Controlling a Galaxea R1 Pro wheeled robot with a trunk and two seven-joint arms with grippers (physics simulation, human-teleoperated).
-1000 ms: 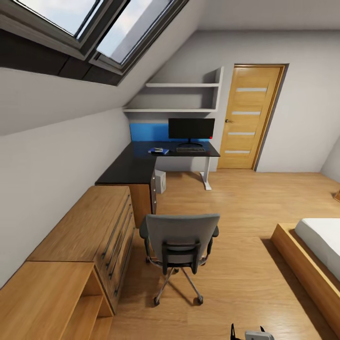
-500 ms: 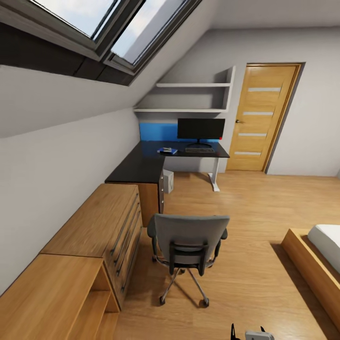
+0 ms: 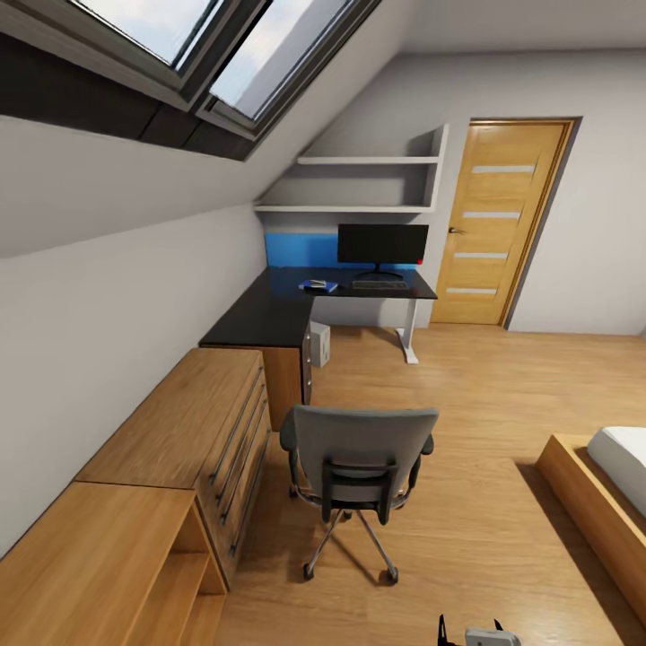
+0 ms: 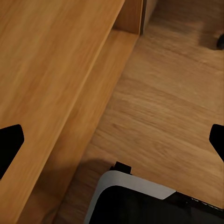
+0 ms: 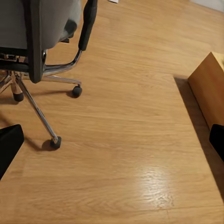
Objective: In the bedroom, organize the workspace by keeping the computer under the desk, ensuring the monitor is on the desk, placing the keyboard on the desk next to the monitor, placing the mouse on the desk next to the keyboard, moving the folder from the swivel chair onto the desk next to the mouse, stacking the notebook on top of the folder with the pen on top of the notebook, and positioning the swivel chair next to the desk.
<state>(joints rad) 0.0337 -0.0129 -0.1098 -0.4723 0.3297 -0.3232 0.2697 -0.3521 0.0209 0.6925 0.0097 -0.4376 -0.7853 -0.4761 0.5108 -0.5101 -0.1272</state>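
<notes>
The swivel chair (image 3: 357, 467) stands on the wood floor (image 3: 484, 422) at about 6 o'clock in my head view, its grey back turned toward me and its chrome star base and castors showing beneath. It is well apart from the desk (image 3: 278, 309), which runs along the sloped wall at 12 o'clock, past the low light-wood cabinet (image 3: 170, 440) at 8 o'clock. On the far leg of the desk the monitor (image 3: 382, 244) stands upright, with the keyboard (image 3: 379, 284) just in front of it. At 9 o'clock from the keyboard lies the folder (image 3: 319, 286), blue, with something small and pale on top; I cannot tell at this range whether that is the notebook or the pen. The computer (image 3: 319, 344) sits on the floor under the desk, beside the drawer unit.

Through my right wrist camera I see the chair's armrest, base and castors, and a corner of the wooden bed frame (image 5: 209, 86). My right gripper (image 5: 112, 140) is spread wide, holding nothing, its dark fingertips (image 5: 9, 147) at opposite edges of the view. My left gripper (image 4: 112, 140) is likewise spread and empty, hanging over the cabinet's edge and the floor.
</notes>
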